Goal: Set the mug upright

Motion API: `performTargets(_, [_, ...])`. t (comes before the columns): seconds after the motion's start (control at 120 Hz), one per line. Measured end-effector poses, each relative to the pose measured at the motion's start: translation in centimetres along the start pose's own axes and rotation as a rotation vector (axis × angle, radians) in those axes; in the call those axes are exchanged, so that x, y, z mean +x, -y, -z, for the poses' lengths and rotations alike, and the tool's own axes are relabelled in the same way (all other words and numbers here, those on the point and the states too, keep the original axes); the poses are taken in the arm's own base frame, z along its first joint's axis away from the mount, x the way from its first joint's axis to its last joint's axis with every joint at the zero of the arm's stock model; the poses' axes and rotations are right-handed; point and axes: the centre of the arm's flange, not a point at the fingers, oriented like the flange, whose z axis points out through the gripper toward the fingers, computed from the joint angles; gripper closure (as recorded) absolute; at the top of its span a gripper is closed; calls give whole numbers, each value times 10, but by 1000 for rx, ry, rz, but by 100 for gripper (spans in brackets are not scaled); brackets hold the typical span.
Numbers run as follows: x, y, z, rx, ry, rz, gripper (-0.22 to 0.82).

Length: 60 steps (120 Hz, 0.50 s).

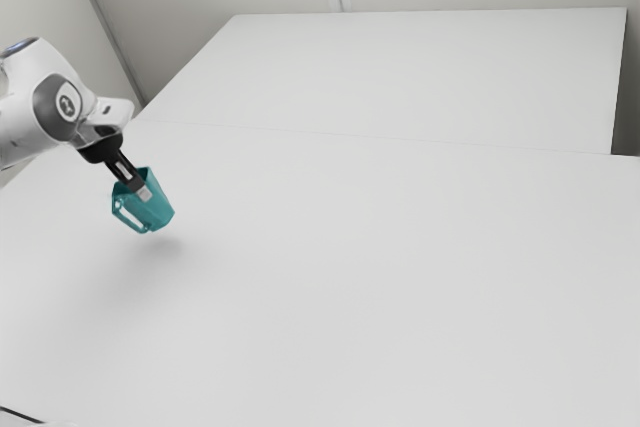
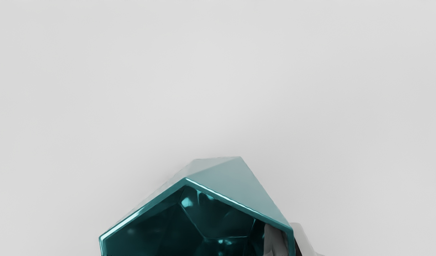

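Gripping the mug [image 1: 156, 211] by its wall, one finger inside and one outside, our gripper [image 1: 143, 190] is nearly closed. We seem to have the mug just off the counter [image 1: 400, 277], mouth upward but leaning. So we have our grasp, but not the upright pose; we judge that leveling it, setting its base down and letting go are left.

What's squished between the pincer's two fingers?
The wall of the teal mug. The wrist view shows one finger inside the mug, the other finger outside.
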Motion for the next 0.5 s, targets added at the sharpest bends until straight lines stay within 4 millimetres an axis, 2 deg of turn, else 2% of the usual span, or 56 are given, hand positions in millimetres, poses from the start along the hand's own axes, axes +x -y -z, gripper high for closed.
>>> performTargets(0.117, [16,-26,0,34,7,28,79])
performTargets(0.267, [54,-70,-11,50,30,33,79])
performTargets(0.5, [88,-115,-30,50,42,102,79])
